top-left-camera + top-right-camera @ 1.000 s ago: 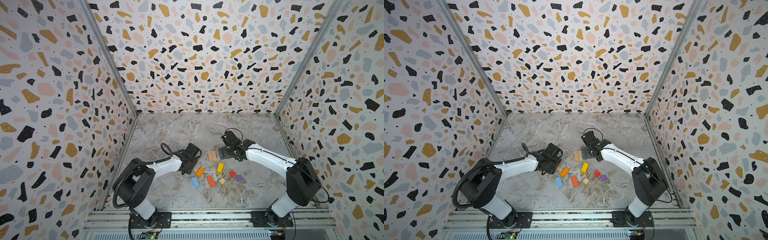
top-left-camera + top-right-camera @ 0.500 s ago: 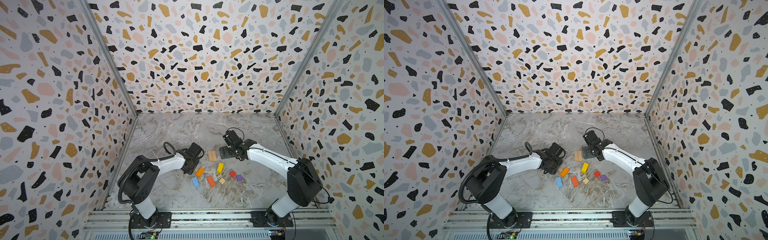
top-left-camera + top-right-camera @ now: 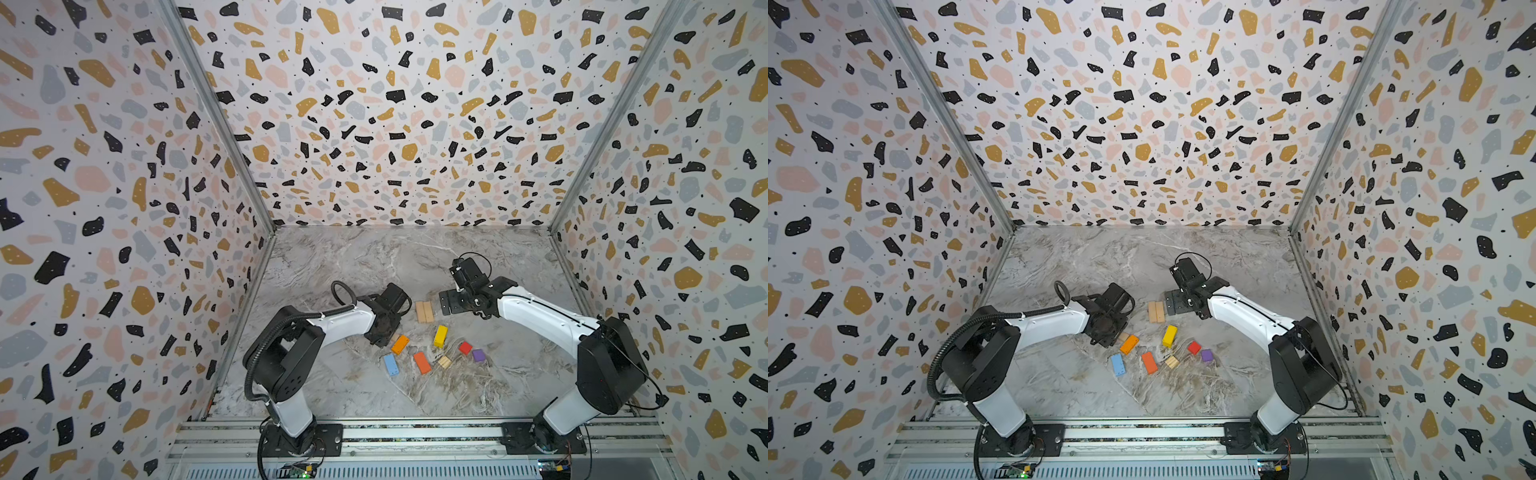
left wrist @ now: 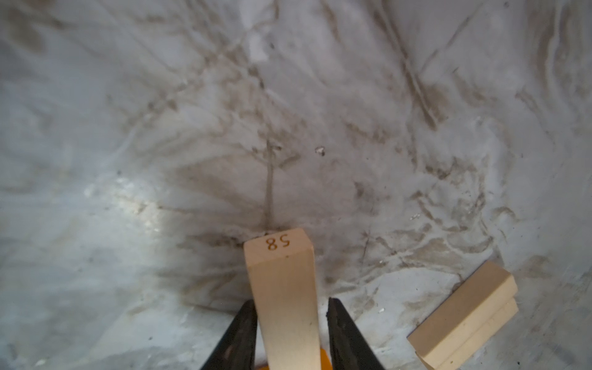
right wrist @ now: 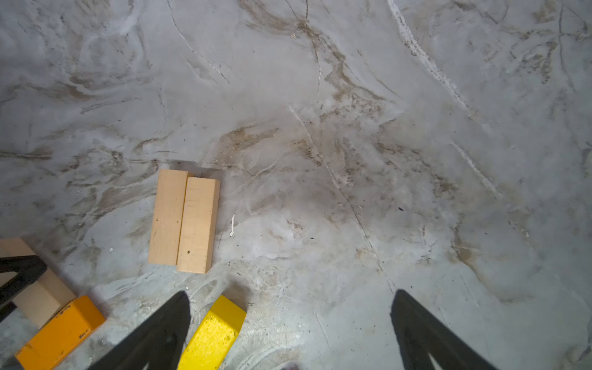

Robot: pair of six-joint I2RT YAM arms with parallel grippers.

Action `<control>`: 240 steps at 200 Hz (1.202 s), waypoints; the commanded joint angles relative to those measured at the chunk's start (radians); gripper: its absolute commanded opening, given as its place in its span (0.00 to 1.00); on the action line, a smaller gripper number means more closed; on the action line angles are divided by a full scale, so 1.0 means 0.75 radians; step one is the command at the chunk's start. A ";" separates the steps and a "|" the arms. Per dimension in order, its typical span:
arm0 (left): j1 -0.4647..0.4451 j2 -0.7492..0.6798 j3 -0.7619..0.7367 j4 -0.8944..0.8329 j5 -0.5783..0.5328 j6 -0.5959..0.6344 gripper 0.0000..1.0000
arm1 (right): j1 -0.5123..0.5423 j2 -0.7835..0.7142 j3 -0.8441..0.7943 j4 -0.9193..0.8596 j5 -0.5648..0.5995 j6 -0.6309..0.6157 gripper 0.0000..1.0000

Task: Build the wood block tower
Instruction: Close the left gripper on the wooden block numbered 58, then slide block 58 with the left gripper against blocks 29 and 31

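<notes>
The left gripper is closing around a tan block marked 58, which juts forward from between its jaws. I cannot tell whether the block has left the marble table. An orange oblong lies right by its fingertips. Ahead and to one side, two tan oblongs lie flush together, the only base laid so far.

The right gripper hangs spread wide and empty, with that pair just ahead and a yellow oblong beside one finger.

Farther out lie a blue oblong, a red-orange oblong, a tan cube, a red cube and a purple cube, all loose. By my reading, nearly everything remains to stack.
</notes>
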 commanded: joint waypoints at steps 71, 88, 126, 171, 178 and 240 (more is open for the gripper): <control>-0.009 0.121 0.098 -0.160 -0.074 0.208 0.33 | -0.029 -0.068 -0.013 0.002 -0.015 -0.016 0.99; -0.006 0.158 0.161 -0.186 -0.086 0.300 0.31 | -0.032 -0.072 -0.019 0.008 -0.019 -0.016 0.99; 0.004 0.259 0.352 -0.362 -0.202 0.585 0.29 | -0.054 -0.079 -0.053 0.018 -0.037 -0.025 0.99; 0.018 0.311 0.484 -0.405 -0.253 0.888 0.22 | -0.083 -0.085 -0.086 0.034 -0.064 -0.035 0.99; 0.017 0.326 0.516 -0.423 -0.271 0.932 0.22 | -0.086 -0.085 -0.088 0.034 -0.066 -0.036 0.99; 0.005 0.304 0.546 -0.397 -0.367 1.198 0.22 | -0.091 -0.095 -0.096 0.018 -0.062 -0.037 0.99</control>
